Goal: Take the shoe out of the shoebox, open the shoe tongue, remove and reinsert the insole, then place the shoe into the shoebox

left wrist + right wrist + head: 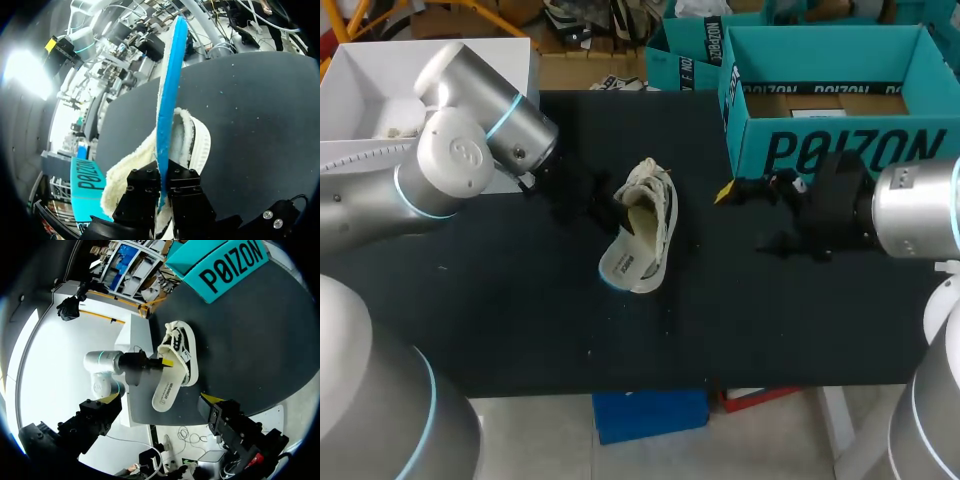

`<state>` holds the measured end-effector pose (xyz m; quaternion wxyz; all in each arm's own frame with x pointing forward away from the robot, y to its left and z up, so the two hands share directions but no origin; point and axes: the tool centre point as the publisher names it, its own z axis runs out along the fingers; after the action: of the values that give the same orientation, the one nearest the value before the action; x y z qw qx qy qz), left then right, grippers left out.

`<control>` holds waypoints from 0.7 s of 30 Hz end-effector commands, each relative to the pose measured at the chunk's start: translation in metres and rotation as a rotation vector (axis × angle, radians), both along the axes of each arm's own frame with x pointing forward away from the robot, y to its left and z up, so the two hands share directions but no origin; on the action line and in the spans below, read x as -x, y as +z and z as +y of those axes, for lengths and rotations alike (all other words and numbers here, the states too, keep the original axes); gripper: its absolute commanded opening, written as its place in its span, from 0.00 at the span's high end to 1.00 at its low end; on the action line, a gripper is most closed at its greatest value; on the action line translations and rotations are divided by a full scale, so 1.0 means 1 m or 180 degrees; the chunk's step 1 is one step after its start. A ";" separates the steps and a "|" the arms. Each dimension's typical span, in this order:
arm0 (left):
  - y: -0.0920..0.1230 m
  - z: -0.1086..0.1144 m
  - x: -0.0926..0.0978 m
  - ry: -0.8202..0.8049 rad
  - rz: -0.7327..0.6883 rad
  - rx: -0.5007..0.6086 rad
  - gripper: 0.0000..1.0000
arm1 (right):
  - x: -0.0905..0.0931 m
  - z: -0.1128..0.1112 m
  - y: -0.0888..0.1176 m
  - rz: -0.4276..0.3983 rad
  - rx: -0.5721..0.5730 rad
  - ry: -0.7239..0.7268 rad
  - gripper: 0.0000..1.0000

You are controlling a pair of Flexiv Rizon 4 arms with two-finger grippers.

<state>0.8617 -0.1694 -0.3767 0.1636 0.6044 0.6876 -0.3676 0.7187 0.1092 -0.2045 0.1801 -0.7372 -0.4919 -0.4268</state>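
Observation:
A cream sneaker (655,205) stands on its sole in the middle of the black table (520,330). Its insole (625,265), white on top with a blue underside, sticks halfway out of the shoe's opening. My left gripper (618,212) is shut on the insole's edge by that opening. In the left wrist view the insole (170,100) stands on edge between the fingers (145,187), with the sneaker (192,142) just beyond. My right gripper (745,217) hangs open to the shoe's right, apart from it. The right wrist view shows the sneaker (181,346), the insole (167,390) and my left gripper (162,363) ahead of the open right gripper (161,398).
The open teal shoebox (840,150) stands at the back right, close behind my right gripper; a second teal box (685,50) is behind it. A white box (360,100) sits at the back left. Bare table lies in front of the shoe.

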 end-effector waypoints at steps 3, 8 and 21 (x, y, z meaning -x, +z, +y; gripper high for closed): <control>-0.002 -0.006 -0.003 0.0017 0.0000 -0.0039 0.57 | 0.000 0.000 0.000 0.0000 -0.0001 0.0001 0.00; 0.004 -0.007 0.000 0.0000 -0.0028 -0.0026 0.55 | 0.000 0.000 0.000 0.0000 -0.0001 0.0001 0.00; 0.018 -0.003 0.024 -0.0128 -0.0048 0.0056 0.56 | 0.000 0.000 0.000 0.0000 -0.0001 0.0001 0.00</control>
<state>0.8453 -0.1775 -0.3629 0.1622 0.6194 0.6700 -0.3757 0.7186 0.1090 -0.2044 0.1801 -0.7372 -0.4919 -0.4267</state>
